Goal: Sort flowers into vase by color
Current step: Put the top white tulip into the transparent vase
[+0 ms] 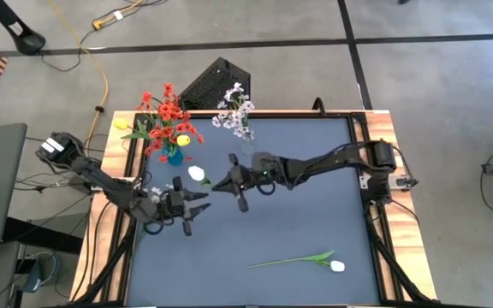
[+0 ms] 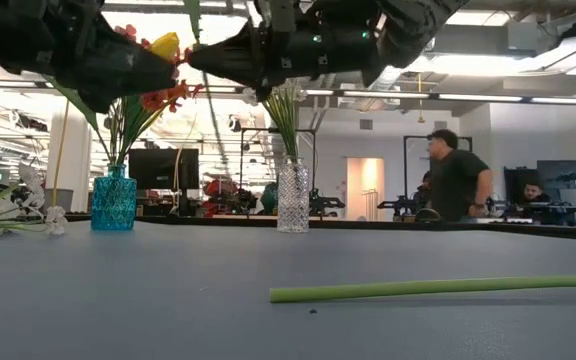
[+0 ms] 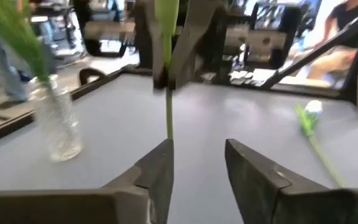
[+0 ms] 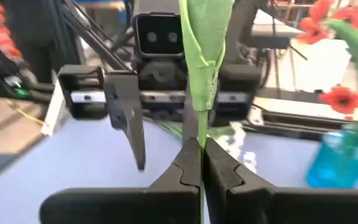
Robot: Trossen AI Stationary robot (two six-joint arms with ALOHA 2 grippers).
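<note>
Blue vase with red flowers; right gripper clamping stem, left gripper parted.

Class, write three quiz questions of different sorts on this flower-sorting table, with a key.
1. True or false: the right gripper is shut on the green stem of the white tulip.
2. Which vase holds the red blossoms: A, the blue glass vase; B, the clear cut-glass vase?
3. Fill in: the left gripper's fingers stand ____, just beyond the stem.

Key: 1 true; 2 A; 3 open.
</note>
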